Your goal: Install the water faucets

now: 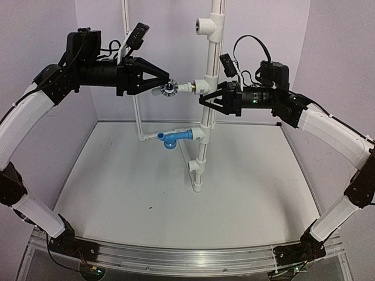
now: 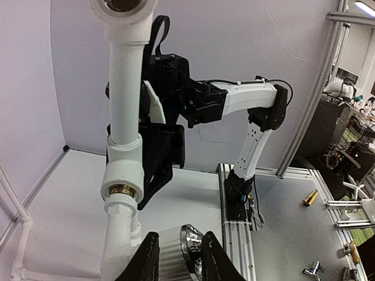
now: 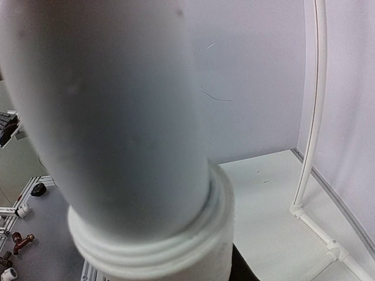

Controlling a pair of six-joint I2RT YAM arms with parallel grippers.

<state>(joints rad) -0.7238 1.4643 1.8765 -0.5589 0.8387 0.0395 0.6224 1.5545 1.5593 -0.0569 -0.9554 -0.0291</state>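
Observation:
A vertical white pipe (image 1: 206,126) carries T fittings. The blue faucet (image 1: 173,138) sits in the lower fitting and points left. The white faucet (image 1: 179,88), with a chrome and blue knob, meets the middle fitting (image 1: 202,86), and brass thread shows at the joint. My left gripper (image 1: 166,88) is shut on the faucet's knob end. In the left wrist view the ribbed handle and chrome knob (image 2: 188,246) lie between my fingers (image 2: 146,260). My right gripper (image 1: 207,100) is clamped on the pipe just below the middle fitting. The pipe (image 3: 117,117) fills the right wrist view and hides the fingers.
An empty top fitting (image 1: 206,24) faces left. A thin white tube frame (image 1: 139,120) stands at the back left, and its foot joins the pipe base (image 1: 196,175). Purple walls close in on both sides. An aluminium rail (image 1: 187,257) runs along the near edge.

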